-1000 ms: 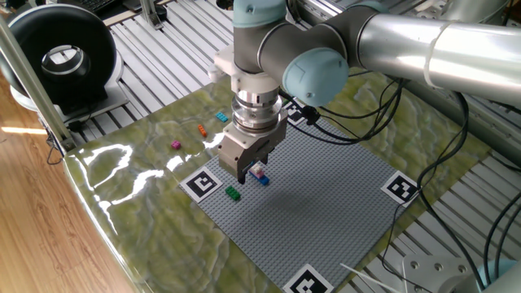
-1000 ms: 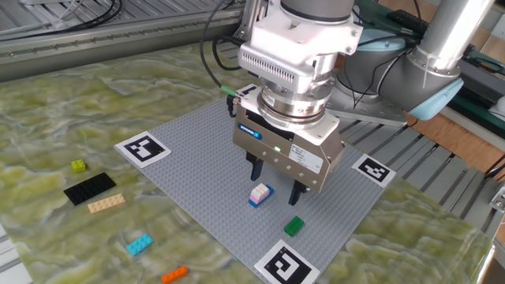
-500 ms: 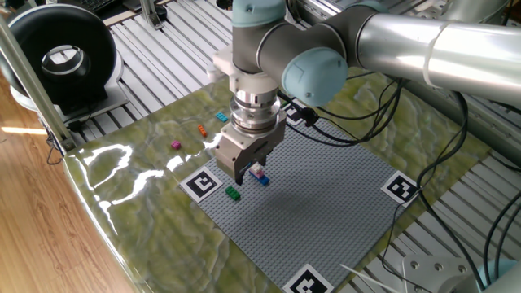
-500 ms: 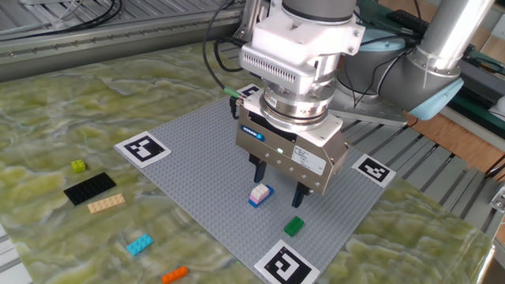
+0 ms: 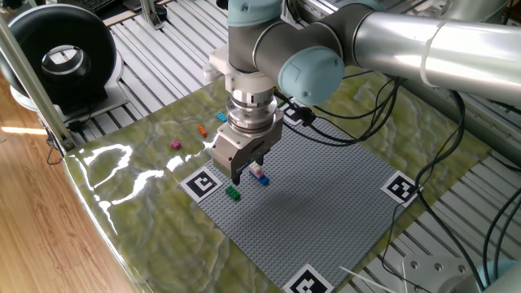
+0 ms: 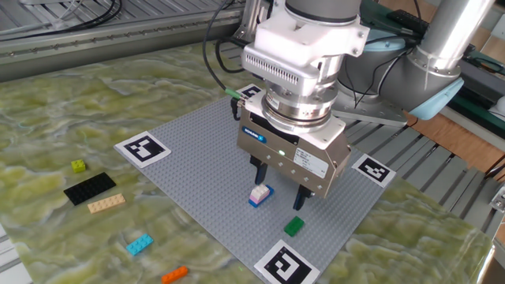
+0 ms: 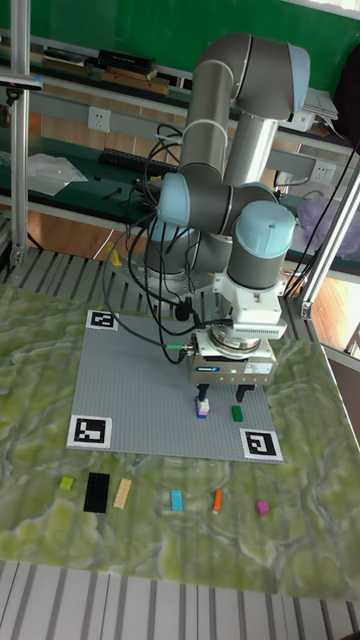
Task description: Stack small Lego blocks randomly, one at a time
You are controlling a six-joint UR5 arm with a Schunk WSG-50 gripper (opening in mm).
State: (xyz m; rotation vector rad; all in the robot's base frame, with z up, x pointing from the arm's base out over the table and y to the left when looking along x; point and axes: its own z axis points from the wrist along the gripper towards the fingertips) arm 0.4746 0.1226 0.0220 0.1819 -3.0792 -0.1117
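I have the tool (image 6: 278, 185) hanging just above the grey baseplate (image 6: 197, 158), its two fingers spread apart with nothing between them. Right below and between the fingers stands a small stack (image 6: 259, 195): a blue brick at the bottom, a pink one with a whitish top on it, pressed onto the plate. From one fixed view the same stack (image 5: 259, 173) shows just beside the tool (image 5: 242, 172), partly hidden by it; whether a finger touches it I cannot tell. In the tall fixed view the stack (image 7: 204, 407) sits under the tool's left edge.

A green brick (image 6: 293, 226) lies on the plate near the stack, toward the marker tag (image 6: 286, 264) at the plate's corner.

Off the plate, on the green marbled surface (image 6: 47, 102), I see a cyan brick (image 6: 139, 244), an orange brick (image 6: 174, 274), a tan flat piece (image 6: 106, 203), a black flat plate (image 6: 88, 188) and a yellow-green brick (image 6: 78, 166), all well apart from the tool. A magenta brick (image 5: 175, 145) lies farther out on the surface.
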